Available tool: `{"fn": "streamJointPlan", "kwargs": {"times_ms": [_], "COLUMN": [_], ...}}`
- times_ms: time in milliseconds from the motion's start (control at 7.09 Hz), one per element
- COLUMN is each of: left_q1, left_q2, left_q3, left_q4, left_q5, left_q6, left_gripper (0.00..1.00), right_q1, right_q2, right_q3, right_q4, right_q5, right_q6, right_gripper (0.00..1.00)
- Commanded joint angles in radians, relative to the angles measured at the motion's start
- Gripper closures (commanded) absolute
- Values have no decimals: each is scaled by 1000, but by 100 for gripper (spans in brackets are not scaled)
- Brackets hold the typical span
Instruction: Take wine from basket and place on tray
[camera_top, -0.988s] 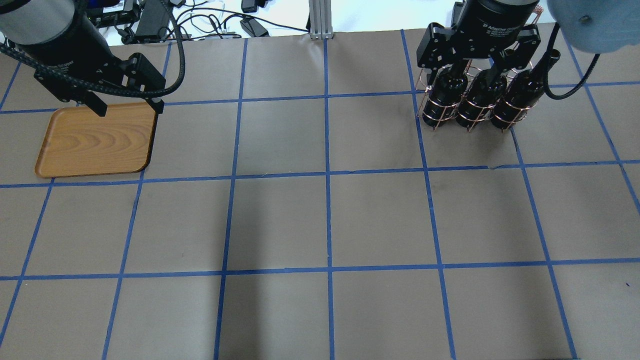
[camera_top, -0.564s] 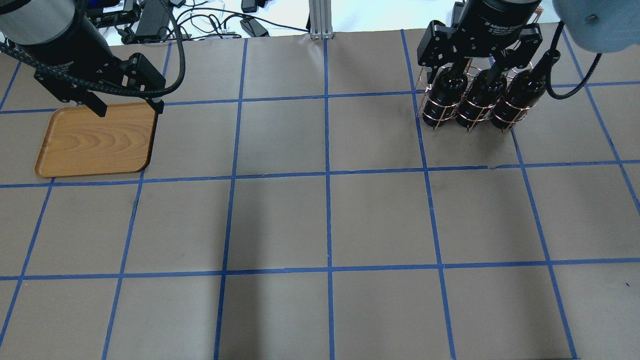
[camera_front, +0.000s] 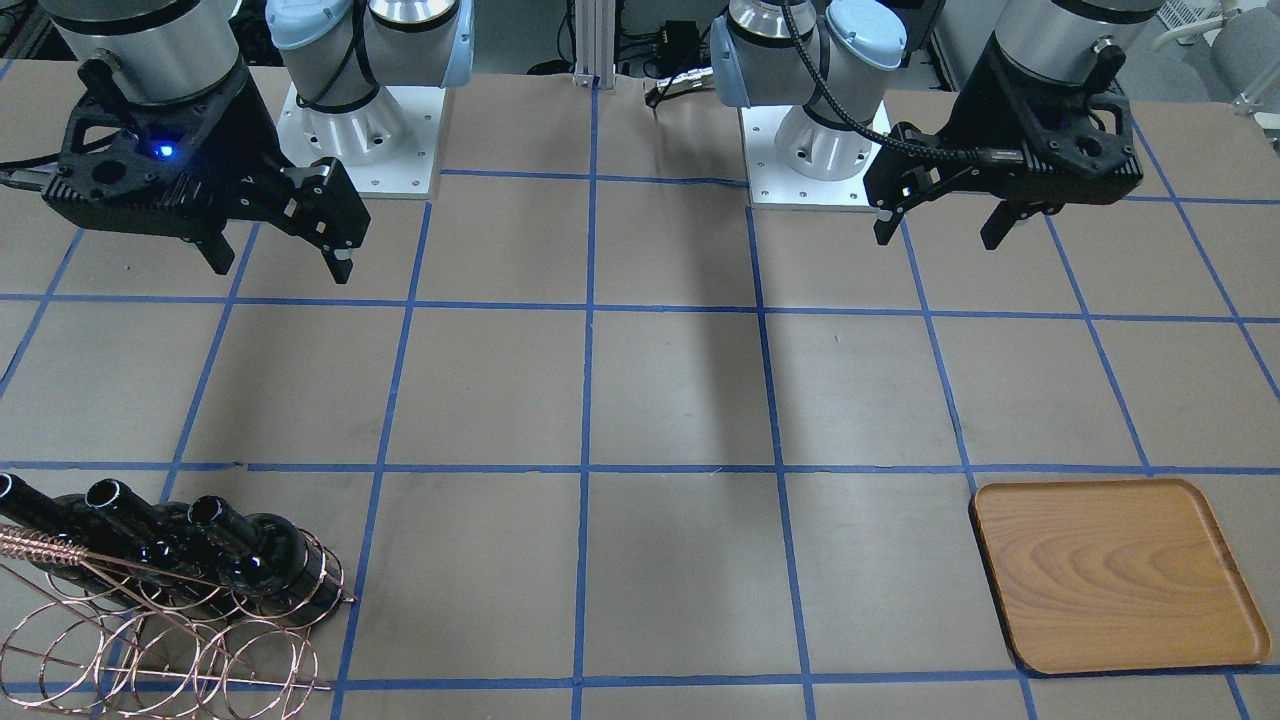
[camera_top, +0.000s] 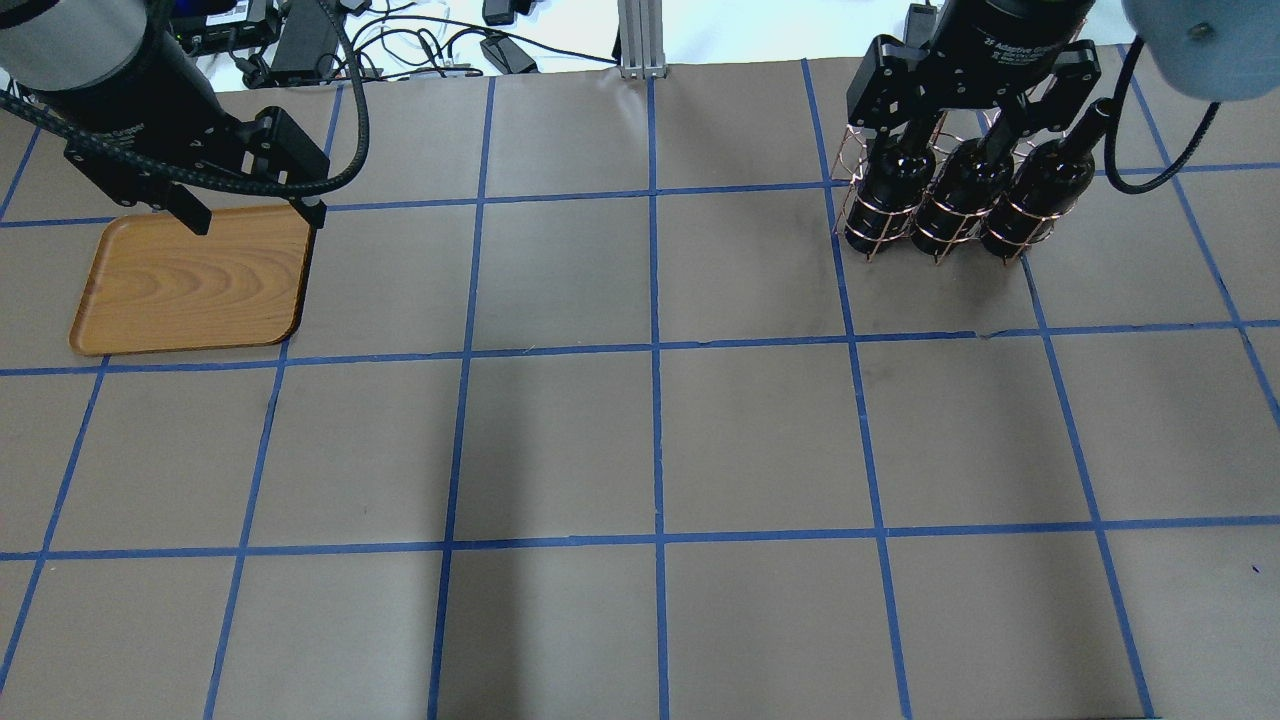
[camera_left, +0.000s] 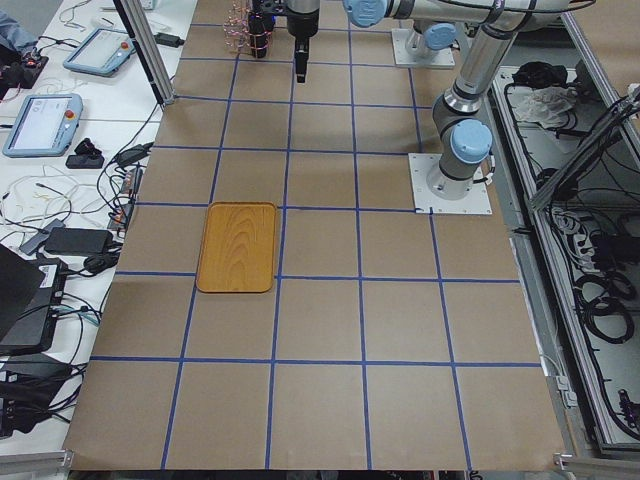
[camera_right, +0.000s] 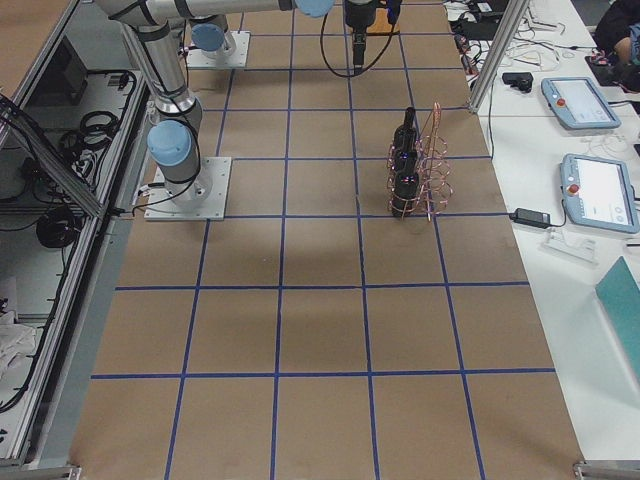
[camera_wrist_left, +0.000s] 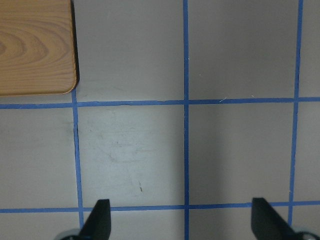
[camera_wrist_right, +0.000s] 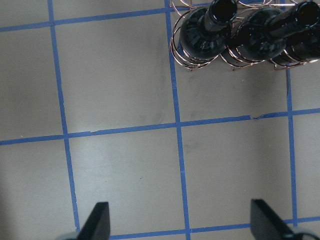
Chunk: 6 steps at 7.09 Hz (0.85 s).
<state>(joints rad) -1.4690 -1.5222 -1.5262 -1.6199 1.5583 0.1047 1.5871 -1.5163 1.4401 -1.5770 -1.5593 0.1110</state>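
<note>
Hovering with the right gripper (camera_front: 280, 265) spread wide and empty, high up near three wine bottles (camera_top: 888, 190) standing in the wire basket (camera_front: 170, 640); holding the left gripper (camera_front: 935, 237) spread too, off to the side of the tray (camera_front: 1110, 575); risking a snag in the thin wire and dragging the whole basket up if lifted askew; risking a slip on glossy glass.

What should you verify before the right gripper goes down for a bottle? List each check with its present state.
1. Open, empty right gripper: ok.
2. Three wine bottles upright in the basket, necks exposed: ok.
3. The right gripper centred over a neck: not ok; the bottles sit at its wrist view's top edge.
4. Bare tray: ok.
5. Open left gripper off the tray: ok.
6. The basket anchored against lifting: cannot tell.
</note>
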Motion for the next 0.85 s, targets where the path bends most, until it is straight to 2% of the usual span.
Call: {"fn": "streamJointPlan", "kwargs": {"times_ms": [0,564,706], "left_q1": [-1,-1,-1], "left_q2": [-4,-6,-6], "left_q3": [0,-3,-6], "left_q4": [0,0,0], "left_q5": [11,9,9], "left_q6": [-2,-4,-2], "left_gripper": [0,0,0], "right_q1": [-9,-19,-45], "right_q2": [-1,-9,-5], "right_q3": [-1,-6,-6], "right_q4": [0,-4,-18], "right_q5": [-4,1,1], "right_q6": [1,-1,-57], "right_gripper": [0,0,0]}}
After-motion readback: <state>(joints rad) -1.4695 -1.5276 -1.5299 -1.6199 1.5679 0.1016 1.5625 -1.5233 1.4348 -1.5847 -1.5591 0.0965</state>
